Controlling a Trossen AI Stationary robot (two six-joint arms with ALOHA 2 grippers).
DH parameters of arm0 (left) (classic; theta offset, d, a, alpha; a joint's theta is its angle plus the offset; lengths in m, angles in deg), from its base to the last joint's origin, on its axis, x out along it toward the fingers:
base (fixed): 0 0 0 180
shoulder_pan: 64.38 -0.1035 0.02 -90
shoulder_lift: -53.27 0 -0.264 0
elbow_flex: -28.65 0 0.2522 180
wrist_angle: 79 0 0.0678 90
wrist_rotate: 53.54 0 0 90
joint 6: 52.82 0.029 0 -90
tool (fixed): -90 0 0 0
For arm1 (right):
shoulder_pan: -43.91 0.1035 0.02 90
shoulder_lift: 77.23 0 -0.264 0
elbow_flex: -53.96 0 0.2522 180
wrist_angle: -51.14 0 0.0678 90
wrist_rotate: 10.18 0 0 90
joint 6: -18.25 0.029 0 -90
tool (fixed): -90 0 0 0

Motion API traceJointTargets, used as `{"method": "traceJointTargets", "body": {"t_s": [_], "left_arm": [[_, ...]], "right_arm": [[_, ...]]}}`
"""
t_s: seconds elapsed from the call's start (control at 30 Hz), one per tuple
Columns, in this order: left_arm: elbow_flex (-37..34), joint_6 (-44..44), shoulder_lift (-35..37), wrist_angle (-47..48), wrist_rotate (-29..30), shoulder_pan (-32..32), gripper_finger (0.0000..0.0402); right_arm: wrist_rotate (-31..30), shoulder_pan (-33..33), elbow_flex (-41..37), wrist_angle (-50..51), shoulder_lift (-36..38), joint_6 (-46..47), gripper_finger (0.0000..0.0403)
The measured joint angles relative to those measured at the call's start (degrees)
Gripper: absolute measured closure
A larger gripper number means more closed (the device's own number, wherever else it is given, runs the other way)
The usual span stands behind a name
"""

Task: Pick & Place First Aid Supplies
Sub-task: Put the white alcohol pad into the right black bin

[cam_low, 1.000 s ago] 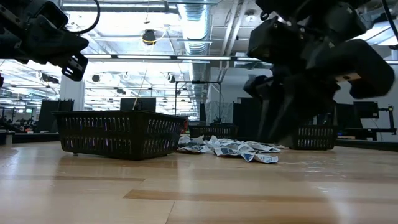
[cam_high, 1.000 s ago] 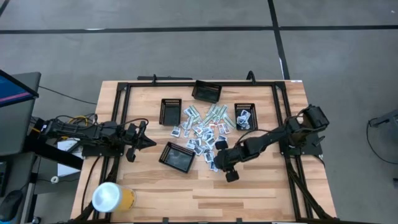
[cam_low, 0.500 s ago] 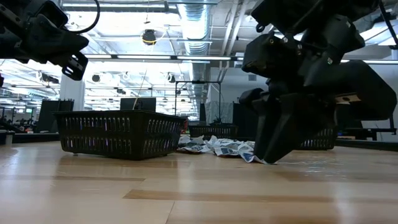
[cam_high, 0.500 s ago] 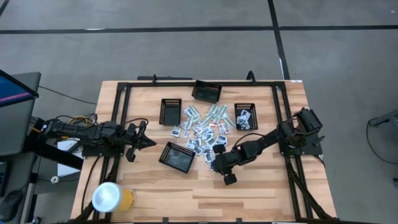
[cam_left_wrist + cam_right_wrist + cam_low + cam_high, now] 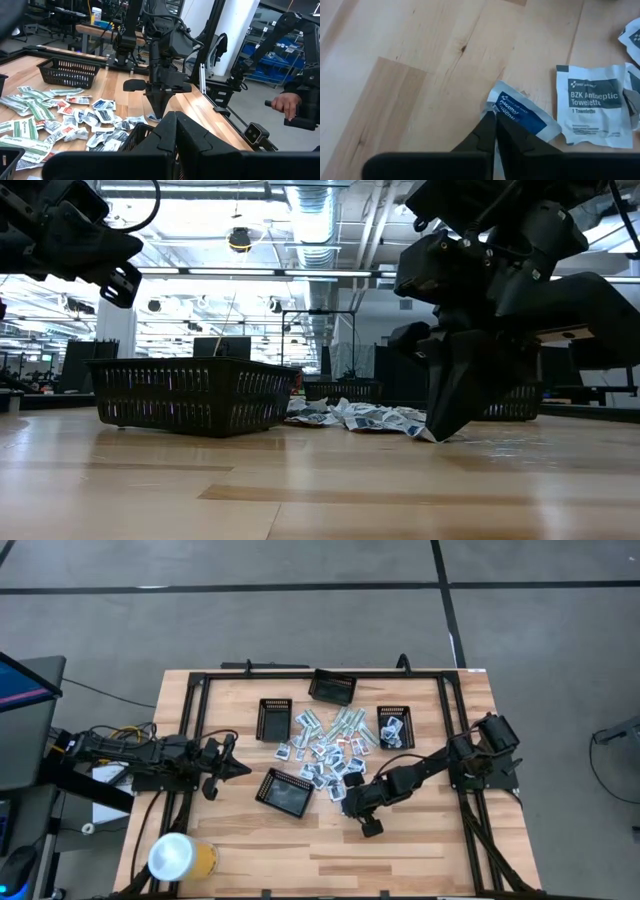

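The first aid supplies (image 5: 330, 752) lie in a loose pile at mid-table: white sachets with blue or red marks and pale green strips. They also show in the left wrist view (image 5: 60, 117). My right gripper (image 5: 349, 802) (image 5: 438, 435) (image 5: 494, 116) stands at the pile's near edge, fingers pointing down, shut on one white sachet with a blue mark (image 5: 525, 117). My left gripper (image 5: 236, 768) (image 5: 175, 122) hovers shut over the table's left part, touching nothing. My right gripper pinches the blue-marked sachet at its edge (image 5: 504, 106) between its two fingers, coming from above and pointing down. The rest of the sachet lies flat on the wood, and the pinched edge curls up slightly at the fingertips (image 5: 486, 122).
Several black mesh trays ring the pile: one near my left gripper (image 5: 285, 792), one on the left (image 5: 274, 720), one at the far side (image 5: 333, 688), one on the right (image 5: 394, 726). A yellow cylinder (image 5: 181, 858) stands at the near left corner. A person's hand (image 5: 284, 105) shows beyond the table.
My right gripper has come down to the table at the pile's near edge, shifting a little toward the table's left. The left arm has kept still.
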Motion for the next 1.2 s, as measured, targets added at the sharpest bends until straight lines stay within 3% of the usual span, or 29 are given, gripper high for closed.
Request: {"method": "traceJointTargets", "body": {"t_s": [0.3, 0.6, 0.97, 1.2], "left_arm": [[0.0, 0.0, 0.0, 0.0, 0.0, 0.0, 0.0394], [0.0, 0.0, 0.0, -0.2, 0.0, 0.0, 0.0394], [0.0, 0.0, 0.0, -0.3, 0.0, 0.0, 0.0394], [0.0, 0.0, 0.0, -0.4, 0.0, 0.0, 0.0394]], "right_arm": [[-0.4, 0.0, -0.4, 1.2, 3.2, -0.1, 0.0399], [-7.5, -0.2, -0.4, 1.6, 12.0, -0.2, 0.0401], [-19.6, -5.6, -0.3, 13.9, 23.8, -0.1, 0.0402], [-20.0, -12.3, -0.3, 22.8, 28.4, 0.0, 0.0402]]}}
